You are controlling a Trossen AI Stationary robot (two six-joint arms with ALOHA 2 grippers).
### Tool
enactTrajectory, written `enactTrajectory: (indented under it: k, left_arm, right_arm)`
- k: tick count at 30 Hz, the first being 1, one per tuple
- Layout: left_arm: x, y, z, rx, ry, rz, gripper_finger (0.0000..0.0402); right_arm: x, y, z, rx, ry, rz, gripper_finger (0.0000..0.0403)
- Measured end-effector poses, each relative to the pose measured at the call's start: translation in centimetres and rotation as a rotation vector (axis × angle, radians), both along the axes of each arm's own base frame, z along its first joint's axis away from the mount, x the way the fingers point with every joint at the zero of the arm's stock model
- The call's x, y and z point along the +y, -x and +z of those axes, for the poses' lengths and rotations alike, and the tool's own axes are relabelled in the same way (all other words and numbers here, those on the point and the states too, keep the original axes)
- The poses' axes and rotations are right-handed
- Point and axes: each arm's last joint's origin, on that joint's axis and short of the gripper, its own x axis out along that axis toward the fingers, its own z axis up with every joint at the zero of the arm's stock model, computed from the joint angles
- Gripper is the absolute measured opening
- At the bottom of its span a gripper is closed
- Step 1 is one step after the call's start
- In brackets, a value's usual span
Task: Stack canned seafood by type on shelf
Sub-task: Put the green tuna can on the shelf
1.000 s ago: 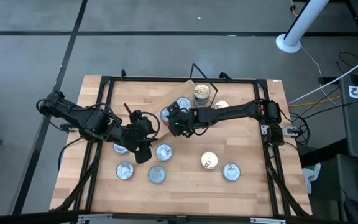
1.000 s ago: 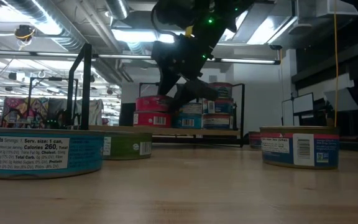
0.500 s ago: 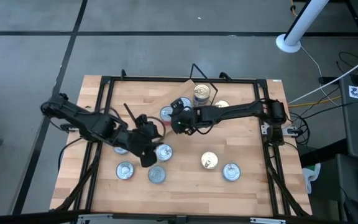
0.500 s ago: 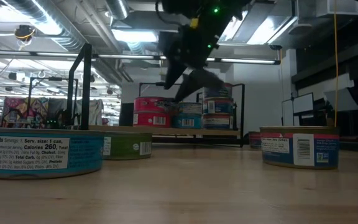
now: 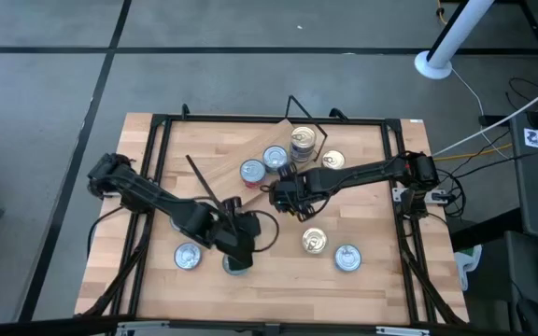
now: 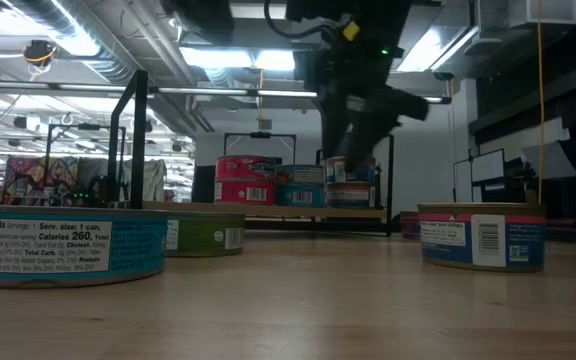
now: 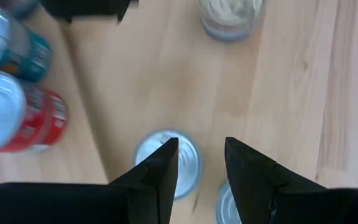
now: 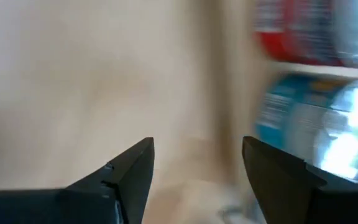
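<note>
The light wood shelf (image 5: 227, 173) lies slanted at the table's far middle. On it stand a red-labelled tin (image 5: 250, 171), a teal one (image 5: 275, 157) and a stack of tins (image 5: 302, 140). Loose tins rest on the table: silvery ones (image 5: 187, 255) (image 5: 346, 257) and two gold ones (image 5: 314, 241). My left gripper (image 5: 238, 250) is open above a silvery tin (image 7: 166, 165) near the near edge, touching nothing. My right gripper (image 5: 280, 196) is open just off the shelf's near side, with the teal tin (image 8: 316, 124) ahead of it.
A black frame (image 5: 162, 121) rings the tabletop, and a thin black rod (image 5: 204, 182) crosses the shelf's left part. In the low view a blue tin (image 6: 68, 245), a green one (image 6: 203, 235) and another (image 6: 483, 235) stand close in front. Bare wood lies between the arms.
My left gripper has swung toward the near edge and to the right, ending over the loose silvery tins. My right gripper has drawn back from the red-labelled tin on the shelf, toward the right and near side. That tin now stands uncovered on the shelf.
</note>
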Motion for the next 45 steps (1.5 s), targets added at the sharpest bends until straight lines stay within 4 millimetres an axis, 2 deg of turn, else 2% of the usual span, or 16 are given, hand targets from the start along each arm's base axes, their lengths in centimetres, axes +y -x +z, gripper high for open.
enactTrajectory:
  k: [6, 9, 20, 27, 34, 45]
  left_arm:
    - [-1.1, -1.3, -3.5, 0.130, 0.013, -0.049, 0.0127]
    - [-1.4, -1.5, -5.0, 0.195, -0.009, -0.055, 0.0127]
    - [-2.5, -1.7, -8.7, 0.332, -0.076, -0.072, 0.0127]
    - [-2.2, -1.4, -10.9, 0.360, -0.093, -0.061, 0.0127]
    - [-1.7, -0.7, -12.5, 0.375, -0.131, -0.040, 0.0127]
    - [-1.5, -0.6, -13.4, 0.335, -0.166, -0.045, 0.0127]
  right_arm:
    - [0.9, 0.1, -0.7, -0.004, -0.250, -0.040, 0.0244]
    - [1.1, -0.1, -1.0, -0.028, -0.318, -0.043, 0.0244]
    - [1.1, 0.0, -3.0, -0.066, -0.337, -0.031, 0.0244]
    - [1.1, -0.2, -3.0, -0.091, -0.339, -0.026, 0.0244]
    - [1.1, -0.3, -3.0, -0.092, -0.339, -0.025, 0.0244]
    - [1.2, -0.4, -3.0, -0.113, -0.341, -0.021, 0.0244]
